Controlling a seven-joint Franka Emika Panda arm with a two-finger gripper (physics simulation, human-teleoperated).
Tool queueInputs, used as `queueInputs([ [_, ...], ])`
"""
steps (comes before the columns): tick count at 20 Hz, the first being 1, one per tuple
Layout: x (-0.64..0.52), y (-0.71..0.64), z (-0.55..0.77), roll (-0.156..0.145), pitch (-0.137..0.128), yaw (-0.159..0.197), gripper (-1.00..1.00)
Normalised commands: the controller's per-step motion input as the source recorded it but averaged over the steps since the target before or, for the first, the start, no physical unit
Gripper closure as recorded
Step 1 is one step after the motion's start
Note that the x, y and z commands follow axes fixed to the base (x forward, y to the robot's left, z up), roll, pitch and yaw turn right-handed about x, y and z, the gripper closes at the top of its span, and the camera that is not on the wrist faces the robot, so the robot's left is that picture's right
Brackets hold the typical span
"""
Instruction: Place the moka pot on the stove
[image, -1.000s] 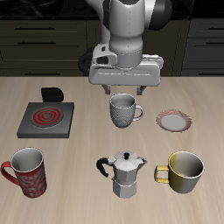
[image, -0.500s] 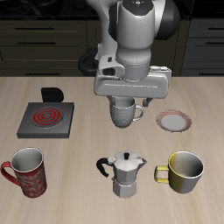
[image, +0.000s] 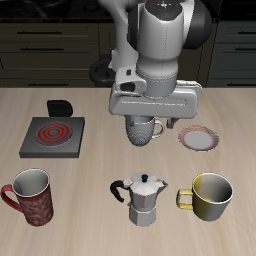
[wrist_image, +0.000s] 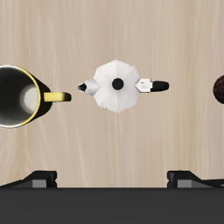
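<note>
Silver faceted metal moka pot (wrist_image: 115, 85) standing upright on the wooden tabletop (image: 100, 205), untouched, between red patterned mug (image: 32, 194) and yellow mug (image: 211, 195). Flat dark grey stove (image: 52, 135) well apart, bare. Jaws wide open behind the pot, holding nothing.

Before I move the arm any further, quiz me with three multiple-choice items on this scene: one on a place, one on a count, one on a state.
1. Where does the moka pot stand?
A. On the stove
B. On the table near its front edge, between the red mug and the yellow mug
C. On the pink-rimmed plate

2. How many mugs are on the table?
A. One
B. Two
C. Three

3. What is the state of the end effector?
A. Behind the moka pot, holding nothing
B. Shut on the moka pot's handle
C. Resting on the stove

Answers:
1 B: the pot sits on bare wood between the red mug and the yellow mug, apart from the stove.
2 C: red, yellow and a grey mug farther back.
3 A: the wrist view shows the pot ahead of the gripper, with nothing between the fingers.
</note>
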Motion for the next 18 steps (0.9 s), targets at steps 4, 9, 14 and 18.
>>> queueInputs([
  [4,0.13,-0.18,0.02,-0.019,-0.002,-0.013,-1.00],
  [9,0.12,-0.15,0.04,-0.028,-0.026,0.004,-1.00],
  [14,0.23,0.01,-0.11,-0.004,0.014,-0.004,-1.00],
  [18,0.12,0.07,-0.13,0.016,0.008,0.029,-1.00],
])
